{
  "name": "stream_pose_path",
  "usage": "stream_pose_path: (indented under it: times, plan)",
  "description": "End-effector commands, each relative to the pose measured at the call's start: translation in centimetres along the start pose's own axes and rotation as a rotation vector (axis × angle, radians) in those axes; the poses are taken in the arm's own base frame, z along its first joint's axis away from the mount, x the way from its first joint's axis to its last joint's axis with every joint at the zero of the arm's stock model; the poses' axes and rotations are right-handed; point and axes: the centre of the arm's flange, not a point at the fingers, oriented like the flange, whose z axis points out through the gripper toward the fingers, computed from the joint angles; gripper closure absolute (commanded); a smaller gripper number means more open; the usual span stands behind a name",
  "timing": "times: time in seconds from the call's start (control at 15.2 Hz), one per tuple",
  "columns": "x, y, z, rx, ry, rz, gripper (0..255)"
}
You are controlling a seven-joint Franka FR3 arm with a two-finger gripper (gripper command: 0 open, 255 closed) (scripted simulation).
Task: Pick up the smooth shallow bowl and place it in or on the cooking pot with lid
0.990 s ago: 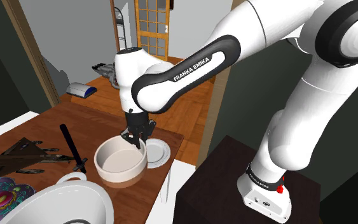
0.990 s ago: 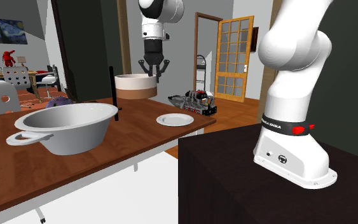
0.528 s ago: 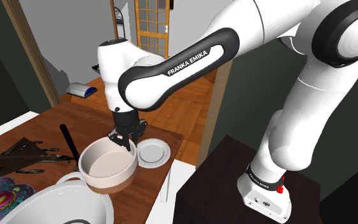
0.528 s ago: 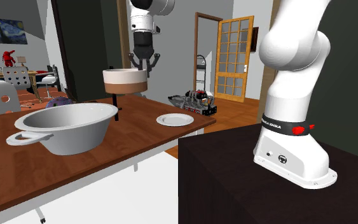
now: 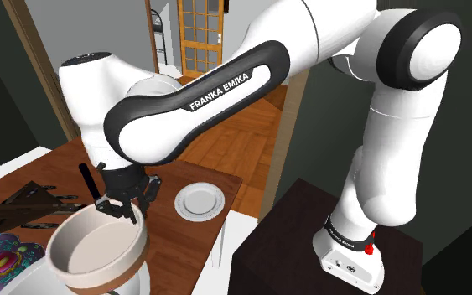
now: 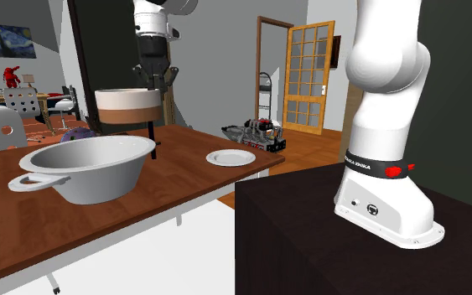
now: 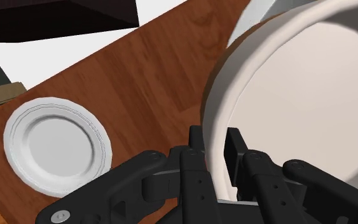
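The round white bowl with a brown lower band [image 6: 127, 106] is clasped by its rim in the black gripper [image 6: 153, 84] and held above the large white handled pot [image 6: 91, 172] on the brown wooden table [image 6: 188, 172].

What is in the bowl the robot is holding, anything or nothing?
Nothing: it is empty. The bowl hangs upright from the gripper, shut on its rim, and its bare pale inside shows from above.

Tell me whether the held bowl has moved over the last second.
Yes. In the second exterior view the bowl has travelled toward that view's left, away from the small plate, and now hangs over the pot.
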Motion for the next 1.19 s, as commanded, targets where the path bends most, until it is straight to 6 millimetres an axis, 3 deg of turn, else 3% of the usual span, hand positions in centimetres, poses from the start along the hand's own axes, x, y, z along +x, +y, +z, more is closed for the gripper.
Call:
stream_pose_path:
  times: [0.0, 0.46, 1.12]
  plan:
    - [-0.4, -2.6, -0.4, 0.001, 0.001, 0.003, 255]
    - [-2.3, -10.9, -1.2, 0.001, 0.001, 0.003, 255]
    - [-2.0, -10.9, 4.1, 0.001, 0.001, 0.003, 255]
